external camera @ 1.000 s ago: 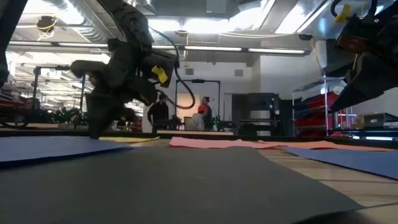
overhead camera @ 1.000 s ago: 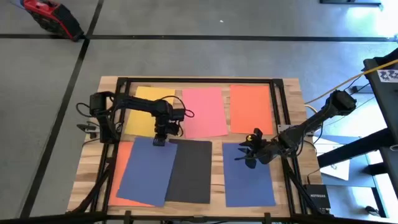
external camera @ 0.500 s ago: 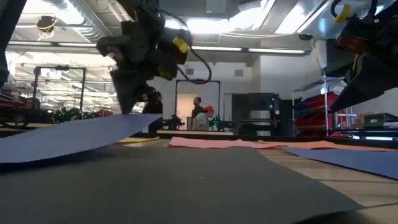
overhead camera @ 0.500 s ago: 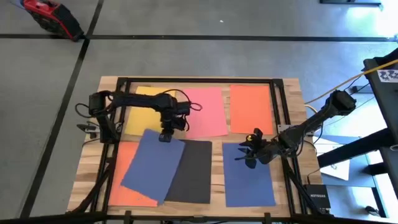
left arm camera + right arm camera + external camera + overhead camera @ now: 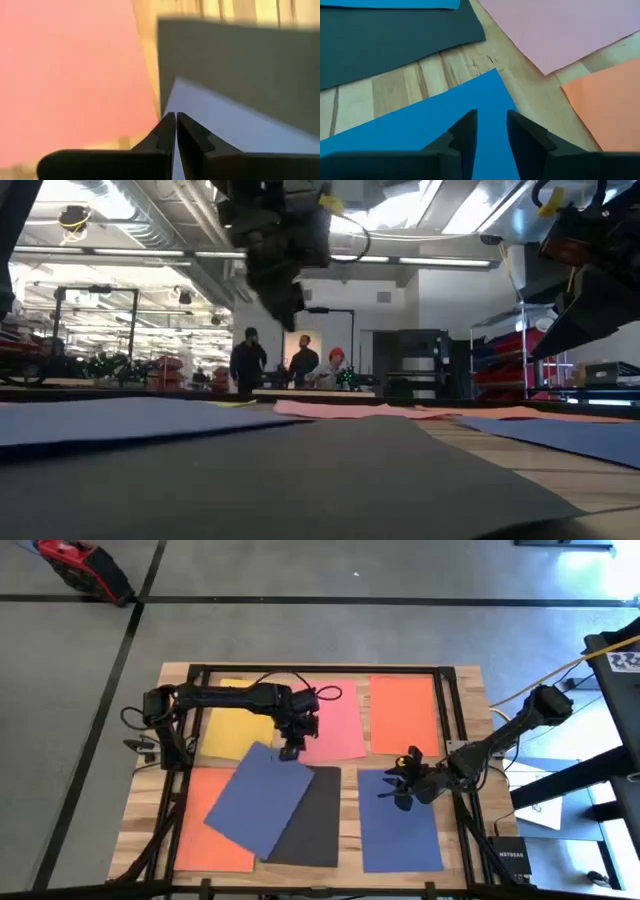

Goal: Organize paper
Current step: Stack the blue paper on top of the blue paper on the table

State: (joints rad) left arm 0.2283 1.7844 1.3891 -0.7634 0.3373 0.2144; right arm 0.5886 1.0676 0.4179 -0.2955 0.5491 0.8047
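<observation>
Dark blue sheet (image 5: 262, 797) lies tilted at lower centre-left of the high view, overlapping a black sheet (image 5: 312, 825) and an orange sheet (image 5: 205, 830) at lower left. Its upper corner sits under the left gripper (image 5: 291, 750). In the left wrist view the left gripper's fingers (image 5: 165, 134) are pressed together at that corner of the blue sheet (image 5: 235, 135); whether paper is pinched between them cannot be told.

Upper row, left to right: yellow sheet (image 5: 232, 730), pink sheet (image 5: 335, 720), second orange sheet (image 5: 403, 713). A second dark blue sheet (image 5: 398, 820) lies at lower right.

Right gripper (image 5: 403, 785) hovers over the top edge of that second blue sheet (image 5: 410, 130); its fingers (image 5: 465, 135) stand slightly apart, holding nothing.

All sheets rest on the wooden table (image 5: 349, 812). In the low view, people (image 5: 290, 365) stand in the room beyond.
</observation>
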